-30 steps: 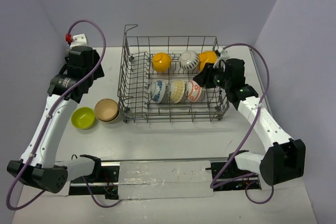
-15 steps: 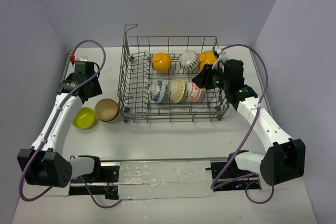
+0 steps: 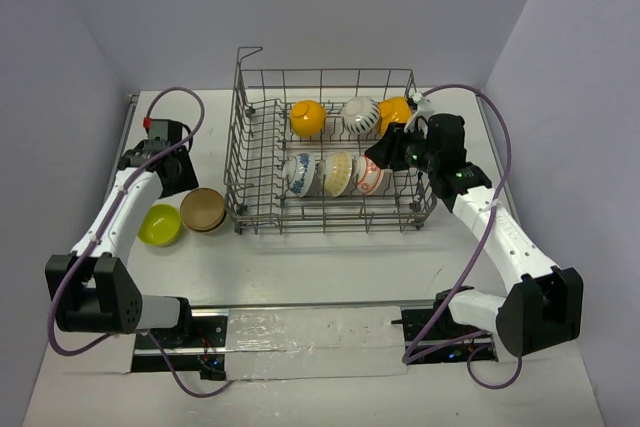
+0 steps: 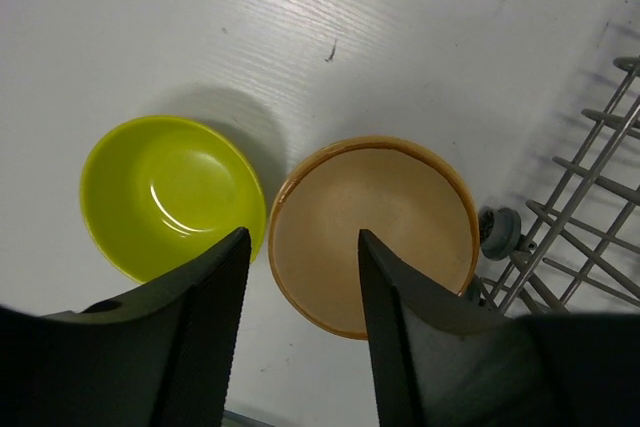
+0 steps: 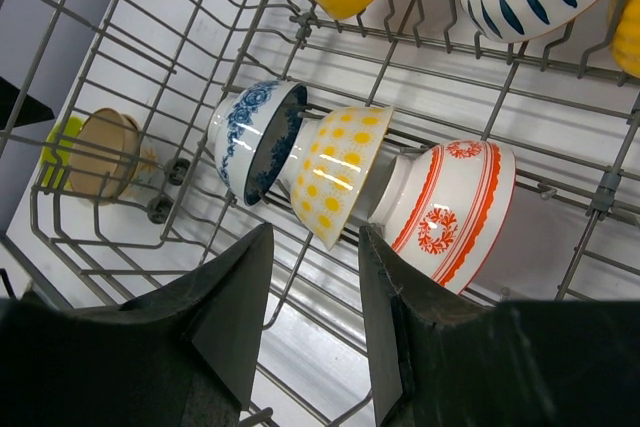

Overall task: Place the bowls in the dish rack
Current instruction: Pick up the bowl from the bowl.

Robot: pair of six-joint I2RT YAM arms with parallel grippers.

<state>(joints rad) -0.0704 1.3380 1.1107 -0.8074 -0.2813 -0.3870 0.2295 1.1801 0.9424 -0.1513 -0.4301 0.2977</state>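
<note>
one lime bowl (image 4: 165,192), tan bowl (image 4: 375,217) (unracked), dish rack (image 3: 262,162) alongside

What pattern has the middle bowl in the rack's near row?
Middle bowl: yellow dots on white; right wrist view.

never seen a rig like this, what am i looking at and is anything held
Two robot arms stand on a table, each ending in a two-finger gripper. One picture looks down from above; the other two come from wrist cameras, the dark shapes being fingers. A wire dish rack holds six bowls. A lime green bowl and a tan bowl sit beside it. The left gripper hovers open above those two; the right gripper hangs open over the rack. Nothing is held.
</note>
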